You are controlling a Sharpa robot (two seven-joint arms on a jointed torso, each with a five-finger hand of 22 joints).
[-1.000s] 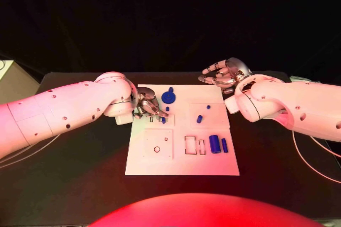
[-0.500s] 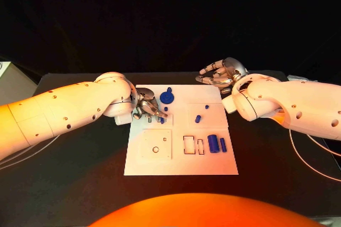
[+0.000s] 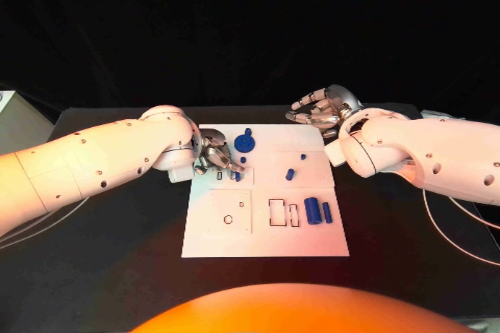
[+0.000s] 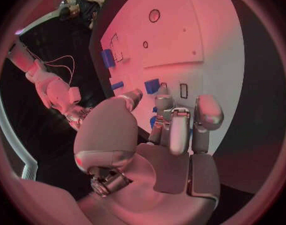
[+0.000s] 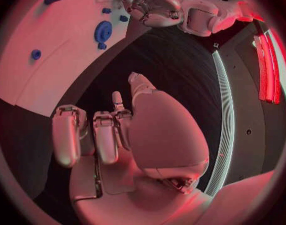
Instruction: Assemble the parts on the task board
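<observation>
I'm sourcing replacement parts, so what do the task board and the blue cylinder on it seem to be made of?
The task board looks like matte white plastic or painted sheet: flat, even, no glare, with cleanly cut dark-edged slots. The blue cylinder looks like solid-coloured plastic, possibly printed: uniform blue with only a dull sheen. Neither material can be confirmed from looks alone.

Left hand [image 3: 216, 158]: fingers curled downward, grip on anything not discernible.
Right hand [image 3: 325, 110]: raised, fingers loosely curled, holding nothing.
</observation>
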